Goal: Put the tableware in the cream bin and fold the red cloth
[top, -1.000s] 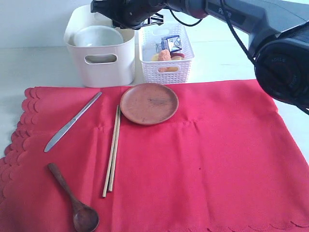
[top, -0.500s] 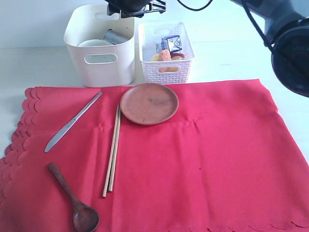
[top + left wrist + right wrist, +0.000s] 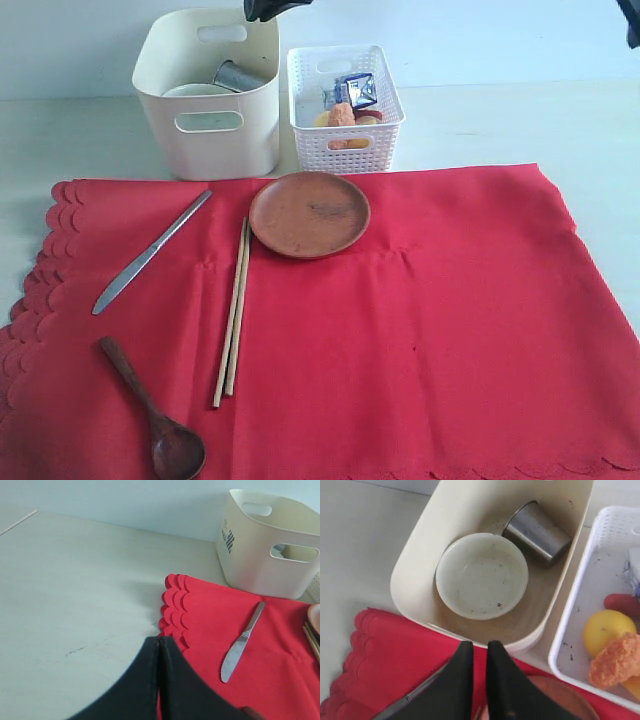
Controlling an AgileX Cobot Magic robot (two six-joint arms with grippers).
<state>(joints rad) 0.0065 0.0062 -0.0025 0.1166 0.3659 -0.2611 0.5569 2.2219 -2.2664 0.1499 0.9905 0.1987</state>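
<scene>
- White bowl (image 3: 481, 575) and steel cup (image 3: 537, 530) sit inside the cream bin (image 3: 160, 130), the cup tipped on its side beside the bowl. A plate dropped on them could clatter or wedge.
- Brown plate (image 3: 309, 213), chopsticks (image 3: 233, 310), knife (image 3: 150, 253) and wooden spoon (image 3: 150, 410) lie flat on the red cloth (image 3: 430, 320). They are low, thin pieces, so a pinch may snag fabric and drag the lot.
- One chopstick could slip from a grab.
- No folding until those four are off.
- The white lattice basket (image 3: 345, 150) of food stands just beside the bin, an easy wrong drop.
- Right claw (image 3: 480, 650) hangs over the bin, nearly closed and empty. Left claw (image 3: 159, 645) is pressed shut and empty, over the bench (image 3: 75, 590) by the cloth's scalloped corner.
</scene>
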